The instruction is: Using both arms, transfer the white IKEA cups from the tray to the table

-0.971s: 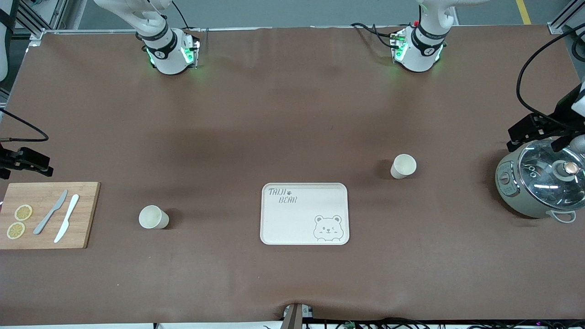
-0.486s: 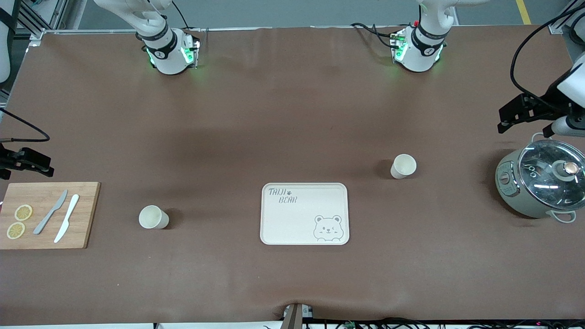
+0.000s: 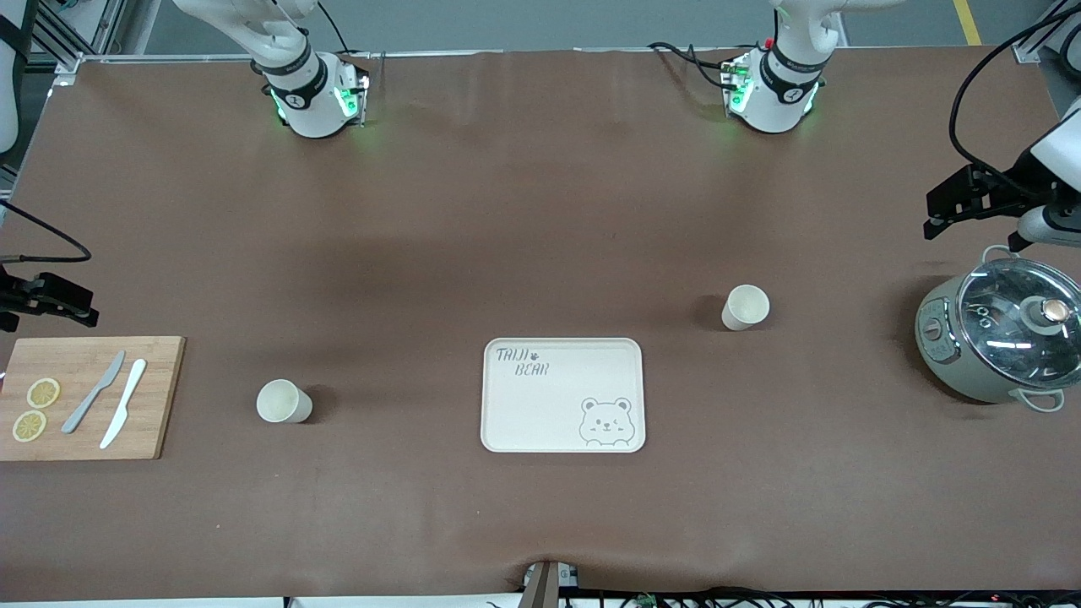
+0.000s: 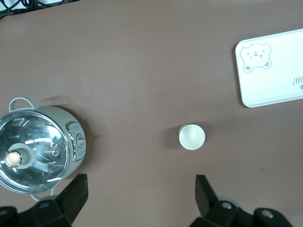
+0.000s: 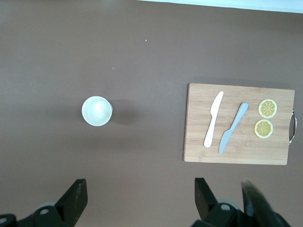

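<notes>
Two cream-white cups stand upright on the brown table. One cup [image 3: 745,306] is toward the left arm's end, slightly farther from the front camera than the bear-printed tray [image 3: 507,422]; it also shows in the left wrist view [image 4: 191,137]. The other cup [image 3: 284,401] is toward the right arm's end and shows in the right wrist view [image 5: 97,111]. My left gripper [image 3: 958,207] hangs open and empty over the table beside the cooker pot, fingers [image 4: 75,191] wide apart. My right gripper [image 3: 51,297] hangs open and empty over the table edge by the cutting board, fingers [image 5: 78,194] wide apart.
A grey-green cooker pot with a glass lid [image 3: 1001,338] stands at the left arm's end. A wooden cutting board [image 3: 156,397] with two knives and two lemon slices lies at the right arm's end. The tray has nothing on it.
My left gripper has moved off the cooker pot's lid toward the bases' side of the table. The right gripper, the cups and the tray have not moved.
</notes>
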